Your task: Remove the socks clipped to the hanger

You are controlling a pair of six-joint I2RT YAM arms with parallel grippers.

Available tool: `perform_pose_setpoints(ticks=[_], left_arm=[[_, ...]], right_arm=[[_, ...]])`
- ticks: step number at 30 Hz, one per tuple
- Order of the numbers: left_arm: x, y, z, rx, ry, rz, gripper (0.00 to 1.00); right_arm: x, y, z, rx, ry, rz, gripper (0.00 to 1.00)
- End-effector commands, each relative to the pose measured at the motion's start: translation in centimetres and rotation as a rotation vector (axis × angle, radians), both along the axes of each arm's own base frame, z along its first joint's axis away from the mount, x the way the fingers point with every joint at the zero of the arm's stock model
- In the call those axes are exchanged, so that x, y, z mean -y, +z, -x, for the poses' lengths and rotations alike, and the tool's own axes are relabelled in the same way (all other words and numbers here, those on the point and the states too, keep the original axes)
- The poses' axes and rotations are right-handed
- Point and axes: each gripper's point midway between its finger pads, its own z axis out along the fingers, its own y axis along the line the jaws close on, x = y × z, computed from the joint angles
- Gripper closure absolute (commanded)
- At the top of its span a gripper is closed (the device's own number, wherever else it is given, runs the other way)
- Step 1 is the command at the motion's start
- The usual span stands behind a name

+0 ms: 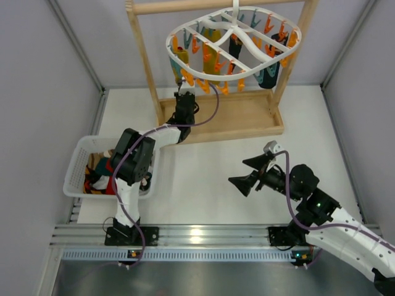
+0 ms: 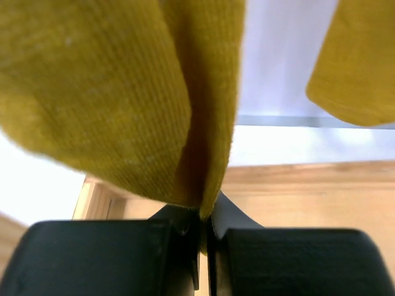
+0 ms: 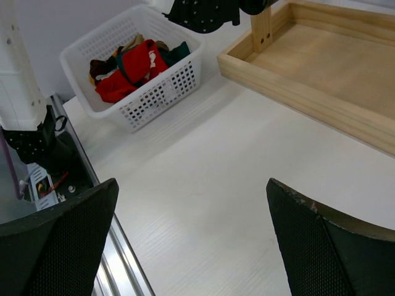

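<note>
I see left gripper (image 2: 203,225) clamped on a mustard sock (image 2: 117,92) hanging from the hanger (image 1: 231,43); right gripper (image 1: 248,172) spread wide, holding nothing.

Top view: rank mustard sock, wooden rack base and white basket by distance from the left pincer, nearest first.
1. Mustard sock: pinched in the left pincer.
2. Wooden rack base: just below it, centre back.
3. White basket: farthest, near-left.

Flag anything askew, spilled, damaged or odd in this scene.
Nothing stands out. The hanger hangs from the wooden rack with socks clipped on; the left fingers pinch the hem of a mustard sock. Loose socks lie heaped inside the white basket, none spilled on the table. The right fingers are open and empty.
</note>
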Motion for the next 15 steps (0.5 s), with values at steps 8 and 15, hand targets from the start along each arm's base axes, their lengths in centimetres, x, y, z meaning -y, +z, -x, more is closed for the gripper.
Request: perform_pose_setpoints(ticks=[8, 15], left_arm=[[2.1, 7.8, 7.2, 0.129, 0.049, 0.098, 1.0], [2.1, 7.1, 11.6, 0.102, 0.073, 0.09, 1.0]], right_arm=[[1.1, 2.8, 1.4, 0.036, 0.005, -0.118, 0.01], [2.5, 3.4, 2.3, 0.029, -0.02, -0.141, 0.01]])
